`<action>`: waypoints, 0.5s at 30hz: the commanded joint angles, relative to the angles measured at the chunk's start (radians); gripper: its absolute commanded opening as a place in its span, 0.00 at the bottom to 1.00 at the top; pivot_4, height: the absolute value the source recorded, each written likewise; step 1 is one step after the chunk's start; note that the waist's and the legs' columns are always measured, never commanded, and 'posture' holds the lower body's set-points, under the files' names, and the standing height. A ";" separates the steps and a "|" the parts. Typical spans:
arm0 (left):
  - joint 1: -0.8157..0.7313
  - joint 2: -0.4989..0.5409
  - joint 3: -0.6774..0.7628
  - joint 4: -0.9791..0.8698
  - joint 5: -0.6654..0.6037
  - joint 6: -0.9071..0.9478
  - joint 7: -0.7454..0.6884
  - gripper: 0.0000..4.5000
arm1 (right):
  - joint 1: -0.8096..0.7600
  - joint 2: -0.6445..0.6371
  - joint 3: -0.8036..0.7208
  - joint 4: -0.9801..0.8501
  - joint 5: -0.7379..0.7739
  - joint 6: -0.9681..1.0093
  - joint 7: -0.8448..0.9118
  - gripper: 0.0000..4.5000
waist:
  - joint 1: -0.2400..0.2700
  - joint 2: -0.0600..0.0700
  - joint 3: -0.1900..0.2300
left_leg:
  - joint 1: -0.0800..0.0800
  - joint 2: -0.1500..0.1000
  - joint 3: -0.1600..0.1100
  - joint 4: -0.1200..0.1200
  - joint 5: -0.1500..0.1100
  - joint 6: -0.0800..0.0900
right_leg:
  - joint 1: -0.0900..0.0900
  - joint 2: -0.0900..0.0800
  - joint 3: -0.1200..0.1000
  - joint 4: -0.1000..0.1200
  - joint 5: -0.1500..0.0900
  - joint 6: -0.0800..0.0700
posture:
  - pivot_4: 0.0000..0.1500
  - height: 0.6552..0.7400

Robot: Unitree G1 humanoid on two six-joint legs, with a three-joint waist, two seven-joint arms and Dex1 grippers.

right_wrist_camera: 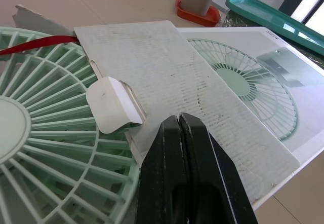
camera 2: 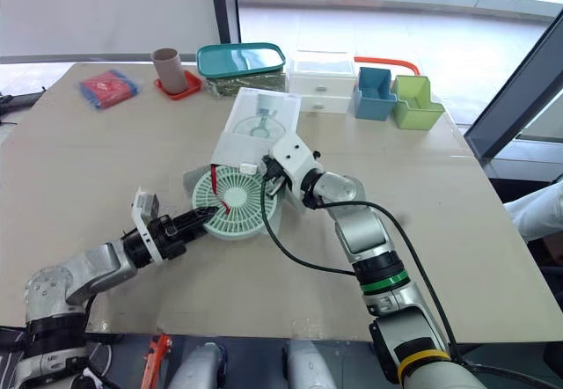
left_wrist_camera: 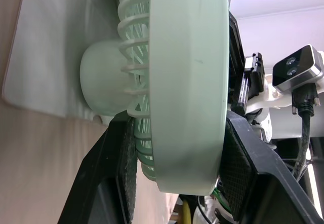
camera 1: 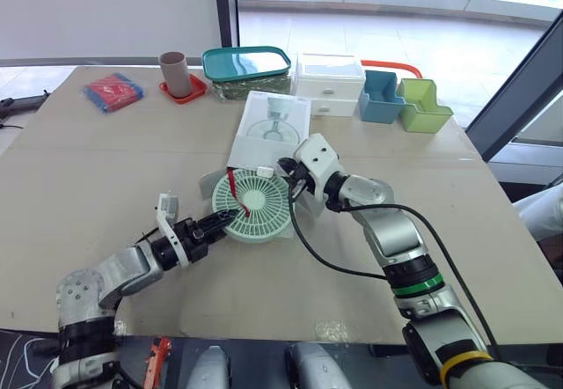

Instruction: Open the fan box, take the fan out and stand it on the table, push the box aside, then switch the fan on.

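Observation:
The pale green round fan [camera 1: 253, 204] is face up over the table, in front of the white fan box [camera 1: 271, 129], whose open end faces me. A red ribbon [camera 1: 237, 197] crosses the fan's grille. My left gripper [camera 1: 227, 220] is shut on the fan's near rim, and in the left wrist view its two black fingers [left_wrist_camera: 126, 168] clamp the rim [left_wrist_camera: 187, 82] from both sides. My right gripper [camera 1: 290, 173] is shut with nothing in it. Its tips [right_wrist_camera: 179, 120] rest on the box's open flap [right_wrist_camera: 167, 77] at the fan's far edge.
Along the table's far side stand a red packet [camera 1: 114, 91], a brown cup [camera 1: 174, 70] on a red coaster, a teal tray [camera 1: 247, 63], a white drawer unit [camera 1: 330, 84], a blue bin [camera 1: 380, 97] and a green bin [camera 1: 420, 106].

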 commanded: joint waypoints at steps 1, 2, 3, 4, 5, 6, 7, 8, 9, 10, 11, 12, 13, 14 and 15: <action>0.033 0.035 -0.052 -0.023 -0.063 -0.047 0.042 0.38 | -0.002 0.001 0.000 0.006 -0.003 -0.006 0.005 0.00 | 0.002 0.000 0.000 | 0.000 0.000 0.000 0.000 0.000 0.000 | 0.000 0.000 0.000 0.000 0.000 0.000 | 1.00 1.00; 0.040 0.040 -0.057 -0.027 -0.063 -0.056 0.045 0.38 | -0.003 0.002 0.000 0.007 -0.003 -0.007 0.005 0.00 | 0.002 0.000 0.000 | 0.000 0.000 0.000 0.000 0.000 0.000 | 0.000 0.000 0.000 0.000 0.000 0.000 | 1.00 1.00; 0.048 0.044 -0.062 -0.033 -0.065 -0.059 0.043 0.38 | -0.003 0.002 0.000 0.008 -0.003 -0.007 0.005 0.00 | 0.002 0.000 0.000 | 0.000 -0.001 0.000 0.000 0.000 0.000 | 0.000 0.000 0.000 0.000 0.000 0.000 | 1.00 1.00; 0.057 0.048 -0.067 -0.041 -0.068 -0.058 0.039 0.38 | -0.003 0.003 0.001 0.008 -0.004 -0.007 0.005 0.00 | 0.002 0.000 0.000 | 0.000 -0.001 0.000 0.000 0.000 0.000 | 0.000 0.000 0.001 0.000 0.000 0.000 | 1.00 1.00; 0.065 0.053 -0.074 -0.049 -0.071 -0.059 0.036 0.38 | -0.003 0.004 0.001 0.008 -0.003 -0.007 0.005 0.00 | 0.002 0.000 0.000 | 0.000 -0.001 0.001 0.001 0.000 0.000 | 0.000 0.000 0.001 0.000 0.000 0.000 | 1.00 1.00; 0.072 0.061 -0.083 -0.055 -0.067 -0.059 0.028 0.38 | -0.002 0.005 0.001 0.008 -0.003 -0.007 0.005 0.00 | 0.002 0.000 0.000 | 0.000 -0.001 0.001 0.001 0.000 0.000 | 0.000 0.000 0.001 0.000 0.000 0.000 | 1.00 1.00; 0.078 0.066 -0.090 -0.056 -0.068 -0.064 0.028 0.38 | -0.002 0.005 0.002 0.008 -0.003 -0.007 0.005 0.00 | 0.002 0.000 0.000 | 0.000 -0.001 0.001 0.001 0.000 0.000 | 0.000 0.000 0.001 0.000 0.000 0.000 | 1.00 1.00; 0.078 0.069 -0.093 -0.057 -0.057 -0.070 0.027 0.49 | -0.002 0.005 0.002 0.009 -0.003 -0.008 0.006 0.00 | 0.002 0.000 0.000 | 0.000 -0.001 0.001 0.000 0.000 0.000 | 0.000 0.000 0.001 0.000 0.000 0.000 | 1.00 1.00; 0.078 0.077 -0.097 -0.060 -0.050 -0.066 0.012 0.60 | -0.001 0.006 0.003 0.009 -0.003 -0.008 0.006 0.00 | 0.002 0.000 0.000 | 0.000 0.000 0.001 0.000 0.000 0.000 | 0.000 0.000 0.001 0.000 -0.001 -0.001 | 1.00 1.00; 0.077 0.083 -0.100 -0.062 -0.046 -0.064 0.001 0.63 | -0.001 0.006 0.003 0.009 -0.003 -0.008 0.006 0.00 | 0.002 0.000 0.000 | 0.000 0.000 0.001 0.000 0.000 0.000 | 0.000 0.000 0.000 0.000 -0.001 -0.001 | 1.00 1.00; 0.077 0.091 -0.104 -0.067 -0.042 -0.061 -0.013 0.78 | -0.001 0.006 0.002 0.010 -0.003 -0.008 0.006 0.00 | 0.002 0.000 0.000 | 0.000 0.000 0.001 0.000 0.000 0.000 | 0.000 0.000 0.000 0.000 -0.001 -0.001 | 1.00 1.00; 0.077 0.101 -0.108 -0.073 -0.036 -0.061 -0.027 0.80 | -0.001 0.007 0.002 0.010 -0.004 -0.009 0.007 0.00 | 0.002 0.000 0.000 | 0.000 0.000 0.000 0.000 0.000 0.000 | 0.000 0.000 0.000 0.000 -0.001 -0.001 | 1.00 1.00; 0.076 0.116 -0.110 -0.077 -0.025 -0.058 -0.044 0.84 | -0.001 0.007 0.001 0.011 -0.003 -0.010 0.007 0.00 | 0.002 0.000 0.000 | 0.000 0.000 0.001 0.000 0.000 0.000 | 0.000 0.001 0.000 0.000 -0.001 -0.001 | 1.00 1.00; 0.075 0.127 -0.111 -0.079 -0.016 -0.057 -0.057 0.95 | -0.002 0.006 0.000 0.011 -0.003 -0.011 0.008 0.00 | 0.002 0.000 0.000 | 0.000 0.000 0.001 0.000 0.000 0.000 | 0.000 0.001 0.000 0.000 -0.001 -0.001 | 1.00 1.00; 0.070 0.146 -0.107 -0.087 0.015 -0.046 -0.091 0.99 | -0.003 0.006 -0.003 0.014 -0.002 -0.013 0.009 0.00 | 0.002 0.000 0.000 | 0.000 0.000 0.001 0.000 0.000 0.000 | 0.000 0.001 0.000 0.000 -0.001 -0.001 | 1.00 1.00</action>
